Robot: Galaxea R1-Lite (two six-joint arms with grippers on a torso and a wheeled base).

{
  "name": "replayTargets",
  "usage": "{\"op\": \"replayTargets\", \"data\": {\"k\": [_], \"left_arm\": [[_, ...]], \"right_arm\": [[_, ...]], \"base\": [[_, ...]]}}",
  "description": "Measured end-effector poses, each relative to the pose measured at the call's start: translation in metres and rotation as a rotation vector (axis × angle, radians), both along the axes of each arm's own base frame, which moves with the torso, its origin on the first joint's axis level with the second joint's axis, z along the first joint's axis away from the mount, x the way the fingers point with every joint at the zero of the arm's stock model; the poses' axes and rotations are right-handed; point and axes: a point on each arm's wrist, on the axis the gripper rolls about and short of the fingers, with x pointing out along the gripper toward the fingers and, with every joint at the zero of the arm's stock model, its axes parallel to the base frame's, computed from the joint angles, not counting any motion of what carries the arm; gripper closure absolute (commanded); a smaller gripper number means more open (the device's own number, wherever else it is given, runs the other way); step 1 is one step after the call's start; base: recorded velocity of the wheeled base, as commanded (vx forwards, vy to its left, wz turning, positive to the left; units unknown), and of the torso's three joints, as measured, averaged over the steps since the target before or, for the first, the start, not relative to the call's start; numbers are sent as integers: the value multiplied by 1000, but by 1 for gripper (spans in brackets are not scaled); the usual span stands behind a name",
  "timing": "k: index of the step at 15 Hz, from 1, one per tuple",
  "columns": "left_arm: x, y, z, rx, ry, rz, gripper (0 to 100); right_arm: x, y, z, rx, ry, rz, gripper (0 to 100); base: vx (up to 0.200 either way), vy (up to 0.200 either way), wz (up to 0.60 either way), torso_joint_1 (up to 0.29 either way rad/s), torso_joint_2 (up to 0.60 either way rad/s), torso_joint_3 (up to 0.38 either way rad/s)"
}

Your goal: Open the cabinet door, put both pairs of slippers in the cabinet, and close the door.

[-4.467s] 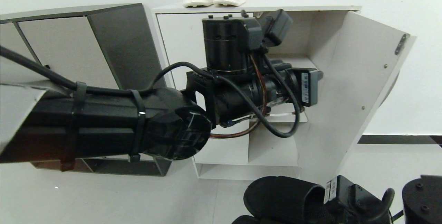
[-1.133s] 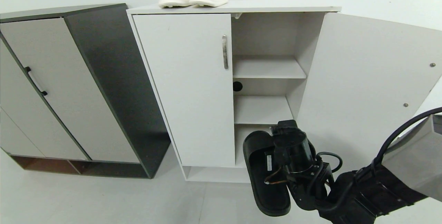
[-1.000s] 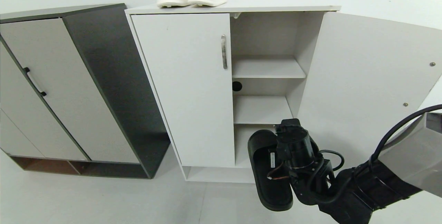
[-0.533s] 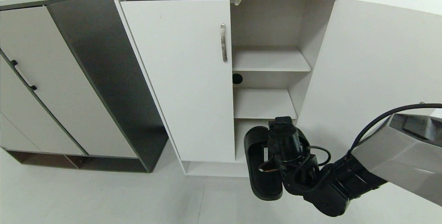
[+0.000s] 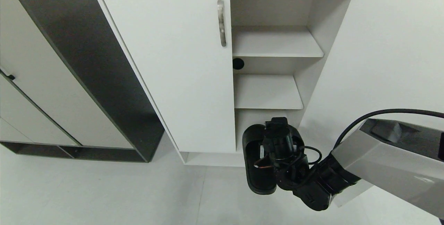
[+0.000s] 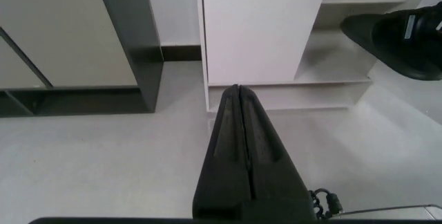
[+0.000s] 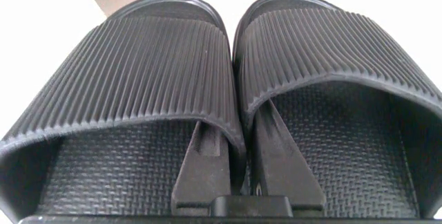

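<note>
The black slippers [image 5: 257,164] are clamped as a pair by the right gripper [image 7: 237,141], lined up for the bottom compartment [image 5: 248,119].

Dark-sided cabinet [image 5: 86,55] on your left, standing on the floor [image 5: 104,197], which is pale grey, smooth and evenly lit with soft shadows. The cabinet's front panels [image 5: 34,89] are light grey, with a black handle [image 5: 9,77] at the frame edge and an open dark base [image 5: 69,150] underneath. In the left wrist view you get white wall [image 6: 173,6] behind it and skirting [image 6: 181,52] along the bottom.
</note>
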Motion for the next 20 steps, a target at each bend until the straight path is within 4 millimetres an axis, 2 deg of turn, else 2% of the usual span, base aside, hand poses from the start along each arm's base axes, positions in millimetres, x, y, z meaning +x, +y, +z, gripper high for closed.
{"op": "replayTargets", "data": {"k": [3,6,9,12,16,20], "left_arm": [[0,0,0,0,0,0,100],[0,0,0,0,0,0,100],[0,0,0,-1,0,0,100],[0,0,0,-2,1,0,100],[0,0,0,-2,0,0,100],[0,0,0,-1,0,0,100]], "right_arm": [[1,1,4,-4,-30,-2,100],[-2,-1,28,-4,-165,-4,100],[-19,-5,49,-14,-239,17,100],[-22,-11,60,4,-273,8,100],[-18,-15,68,2,-364,-11,100],[-15,-16,62,-14,-362,-17,100]], "base": [[0,0,0,6,2,-201],[0,0,0,5,2,-175],[0,0,0,1,2,-17],[0,0,0,0,0,0],[0,0,0,0,0,0],[0,0,0,0,0,0]]}}
